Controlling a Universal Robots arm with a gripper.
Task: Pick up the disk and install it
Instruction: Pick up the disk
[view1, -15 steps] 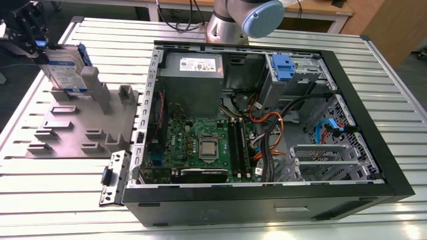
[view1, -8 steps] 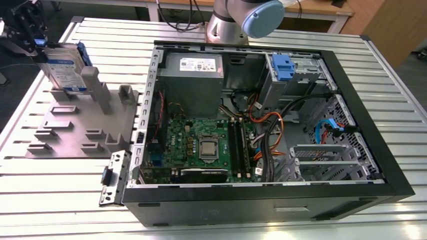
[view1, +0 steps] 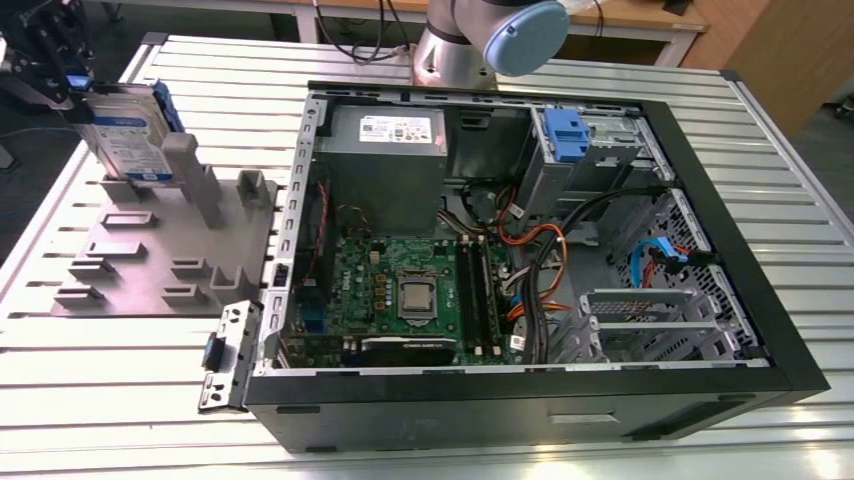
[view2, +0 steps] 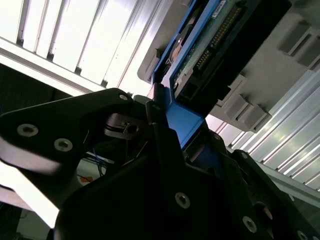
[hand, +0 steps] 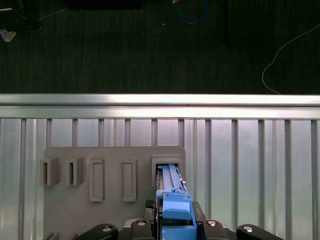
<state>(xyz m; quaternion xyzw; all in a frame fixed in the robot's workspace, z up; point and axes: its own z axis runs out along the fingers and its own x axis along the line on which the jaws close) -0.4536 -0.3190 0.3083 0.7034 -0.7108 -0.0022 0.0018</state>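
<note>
The disk (view1: 127, 130), a silver-grey drive with a white-and-blue label in a bright blue bracket, stands on edge at the far corner of a grey slotted holder (view1: 147, 260), at the exterior view's left. Its lower end is at a holder slot; whether it still rests in it I cannot tell. My black gripper (view1: 78, 92) is shut on the disk's upper end. In the first wrist view the blue bracket (hand: 172, 200) runs between my fingers (hand: 172, 227) toward the holder (hand: 65, 210). The second wrist view shows the disk's connector edge (view2: 200, 50) just past my gripper (view2: 167, 127).
An open black computer case (view1: 747, 250) lies on the slatted metal table (view1: 120, 400), right of the holder. Inside are a grey power supply box (view1: 384, 140), a motherboard (view1: 400, 290), cables and a drive bay with a blue tab (view1: 567, 135). The arm's base (view1: 481, 40) stands behind the case.
</note>
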